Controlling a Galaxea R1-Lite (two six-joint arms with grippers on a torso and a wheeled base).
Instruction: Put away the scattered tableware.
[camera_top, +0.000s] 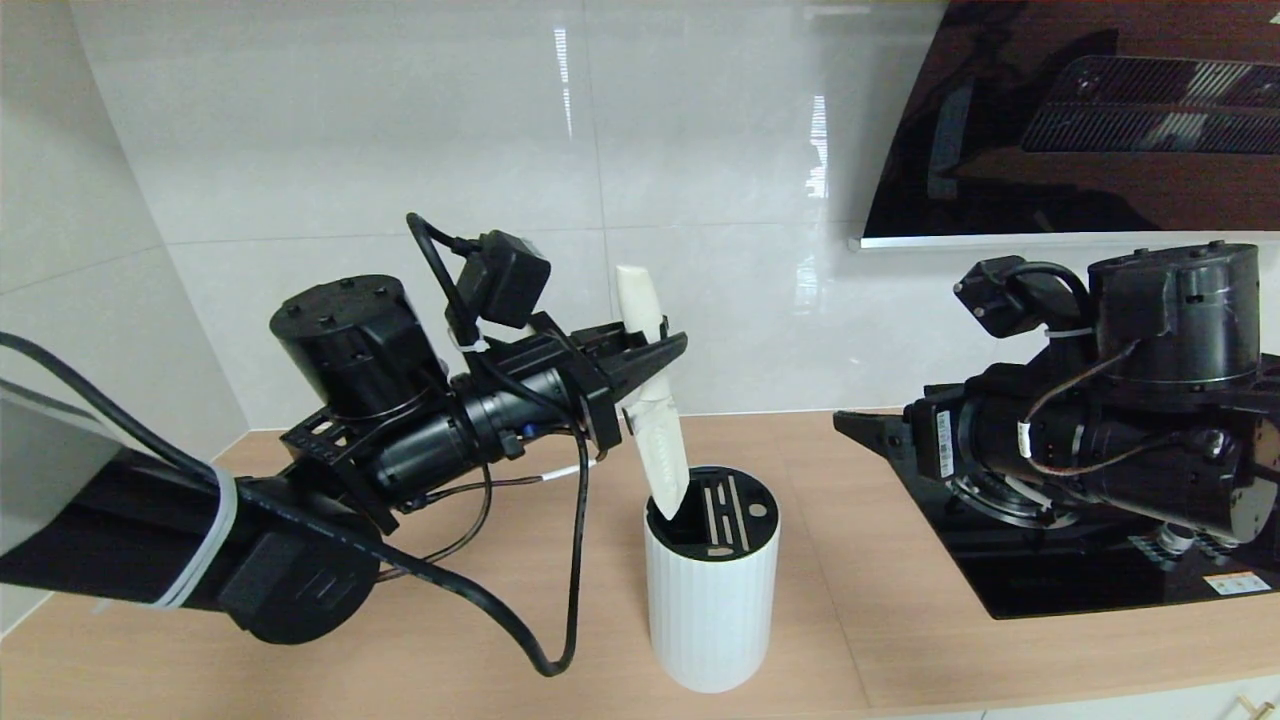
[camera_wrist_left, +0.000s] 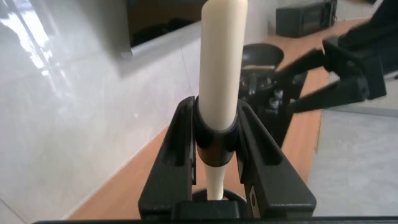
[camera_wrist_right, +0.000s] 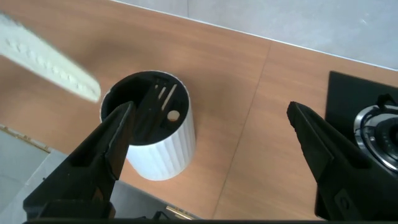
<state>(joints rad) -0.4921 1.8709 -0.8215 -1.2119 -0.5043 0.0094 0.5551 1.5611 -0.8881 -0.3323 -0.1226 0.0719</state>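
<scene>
Insertion step: left gripper (camera_top: 655, 362) is clamping white knife (camera_top: 665, 450), tip still above holder (camera_top: 710, 610) mouth; next is needing straight lowering, then release.

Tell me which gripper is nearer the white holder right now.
Left. The left gripper, shut on the white knife, hangs just above the white holder; the right gripper is open, off to its right by the cooktop.

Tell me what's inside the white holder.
The white utensil, held by the left pincer, has its tip still above the holder's large opening. The narrow slots look empty; deeper inside is dark and hidden.
</scene>
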